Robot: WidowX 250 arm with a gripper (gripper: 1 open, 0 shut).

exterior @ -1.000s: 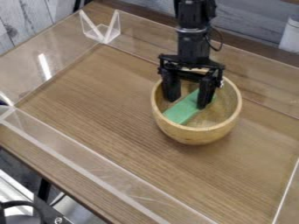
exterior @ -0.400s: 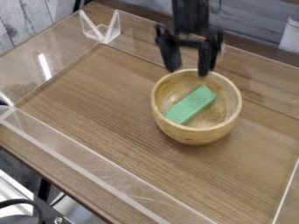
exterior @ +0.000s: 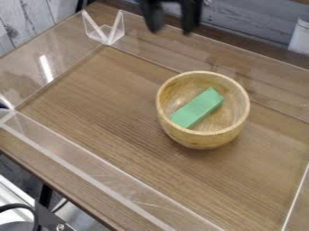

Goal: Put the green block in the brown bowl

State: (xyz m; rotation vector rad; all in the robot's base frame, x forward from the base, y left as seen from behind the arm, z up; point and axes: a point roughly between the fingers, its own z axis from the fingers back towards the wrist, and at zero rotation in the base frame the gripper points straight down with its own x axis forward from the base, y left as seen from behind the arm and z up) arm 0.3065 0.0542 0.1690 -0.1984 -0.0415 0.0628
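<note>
You've got the green block [exterior: 197, 108] lying inside the brown bowl [exterior: 203, 134], on a slant, its far end toward the bowl's right side; the bowl sits on the wooden table [exterior: 97, 122], right of its middle, upright. Gripper [exterior: 172, 20] is a dark blur at the table's far edge, beyond the bowl and well apart from it; its fingers stand apart, nothing seen between them.

Around it: white wire-like stand [exterior: 104, 29] near the table's far left corner; white cylindrical object [exterior: 301, 36] at the far right, cut off by the frame; black cable [exterior: 27, 213] below the near left edge, off the tabletop; clear strip [exterior: 90, 165] running along the near left edge. Nothing lies over the bowl's mouth; the stand is well left of it.

Versus the earlier frames: gripper was down in the bowl at the block, then just behind the rim; now it's up and back, mostly out of the top of view; bowl hasn't moved; block is fully in view, same place in the bowl.
</note>
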